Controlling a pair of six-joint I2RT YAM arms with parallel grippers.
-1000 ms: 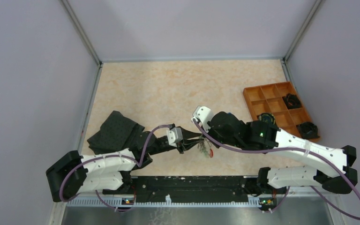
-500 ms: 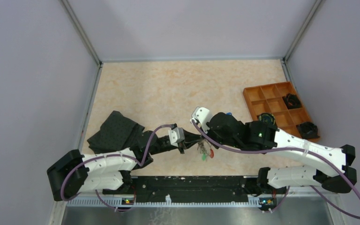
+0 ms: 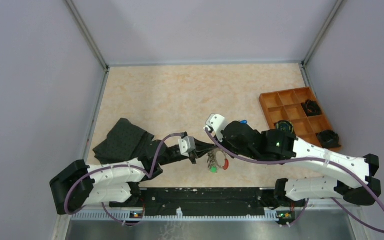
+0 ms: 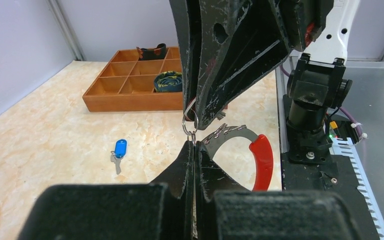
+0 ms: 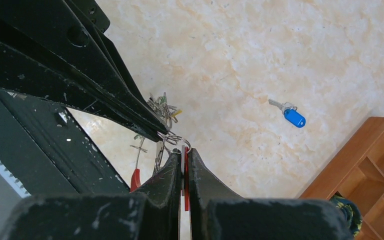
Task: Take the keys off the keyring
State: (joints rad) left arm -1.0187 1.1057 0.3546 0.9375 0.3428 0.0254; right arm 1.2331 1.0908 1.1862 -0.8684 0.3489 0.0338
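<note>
My left gripper and my right gripper meet tip to tip over the near middle of the table. The keyring, grey with a red sleeve, hangs just below them with several keys and a green key. In the left wrist view my left gripper is shut on a small wire ring of the keyring. In the right wrist view my right gripper is shut on a flat red key. A blue key lies loose on the table, also seen in the left wrist view.
An orange compartment tray stands at the right with black coiled objects in it. A black cloth lies at the left beside my left arm. The black base rail runs along the near edge.
The hanging keyring has turned and swung slightly left; the green key has come into view below it. My left gripper has just closed, my right stays shut, and both stay nearly in place.
</note>
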